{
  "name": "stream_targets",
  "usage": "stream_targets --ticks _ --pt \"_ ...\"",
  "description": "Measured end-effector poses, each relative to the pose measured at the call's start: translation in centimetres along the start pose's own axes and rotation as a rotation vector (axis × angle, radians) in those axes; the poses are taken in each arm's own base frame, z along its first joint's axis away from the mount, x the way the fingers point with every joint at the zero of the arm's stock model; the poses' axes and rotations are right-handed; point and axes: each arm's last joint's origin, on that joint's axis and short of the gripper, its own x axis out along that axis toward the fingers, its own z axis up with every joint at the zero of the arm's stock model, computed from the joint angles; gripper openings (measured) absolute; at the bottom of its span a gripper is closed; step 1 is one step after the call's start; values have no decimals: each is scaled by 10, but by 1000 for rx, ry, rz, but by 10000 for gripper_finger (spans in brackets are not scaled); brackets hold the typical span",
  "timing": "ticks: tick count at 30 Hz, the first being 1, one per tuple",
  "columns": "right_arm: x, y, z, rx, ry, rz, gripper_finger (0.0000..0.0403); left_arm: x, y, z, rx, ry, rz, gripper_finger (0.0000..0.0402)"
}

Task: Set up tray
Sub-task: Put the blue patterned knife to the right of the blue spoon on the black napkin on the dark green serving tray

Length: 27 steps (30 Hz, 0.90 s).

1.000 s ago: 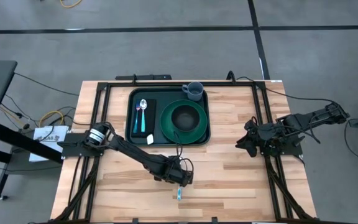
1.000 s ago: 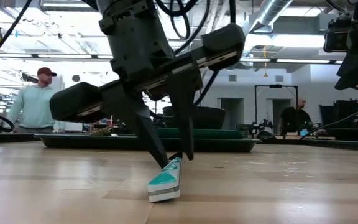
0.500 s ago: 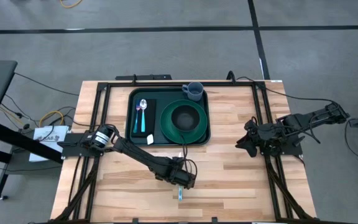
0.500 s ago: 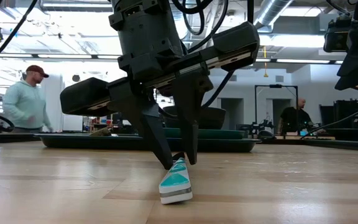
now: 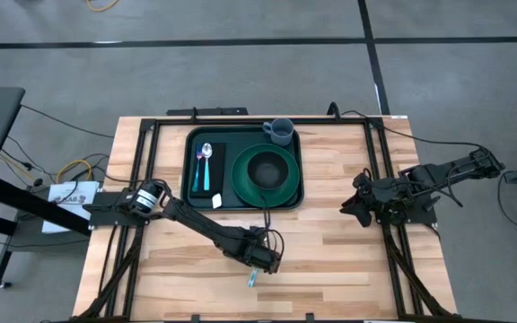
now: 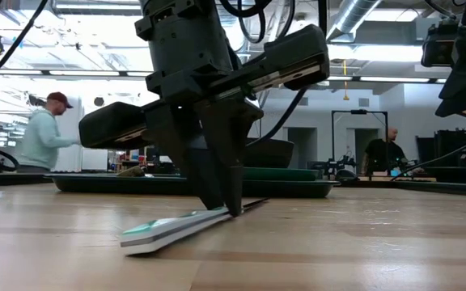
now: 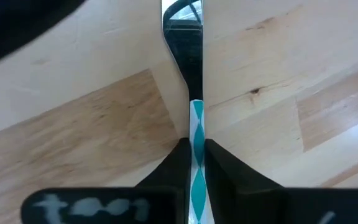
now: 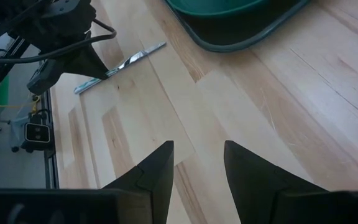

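Two dark arms work over the pale wooden table. The left gripper is near the table's front middle, its fingers pinched on the teal-and-white handle of a metal utensil whose handle end rests on the wood; its head is too unclear to name. The large dark green rectangular plastic tray lies at the table's far middle, holding a round green plate with a dark bowl, a grey mug and a teal-handled spoon. The right gripper waits at the right edge, narrowly parted, empty.
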Motion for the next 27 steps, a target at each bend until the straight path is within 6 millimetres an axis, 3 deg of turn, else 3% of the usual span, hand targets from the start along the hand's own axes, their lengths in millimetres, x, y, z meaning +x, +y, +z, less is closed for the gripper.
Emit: stream_targets --ticks 8,12,16,20,27 --pt "0 0 0 0 0 0 134 -2 0 0 20 4 8 6" --pt "0 0 0 0 0 0 134 -12 4 1 25 4 40 3" --pt "0 0 0 -7 0 0 134 -35 24 2 -5 -39 207 2" --pt "0 0 0 -9 0 0 134 -79 37 6 -22 -53 267 0" --pt "0 0 0 -26 0 0 134 -136 51 18 -90 -186 194 5"
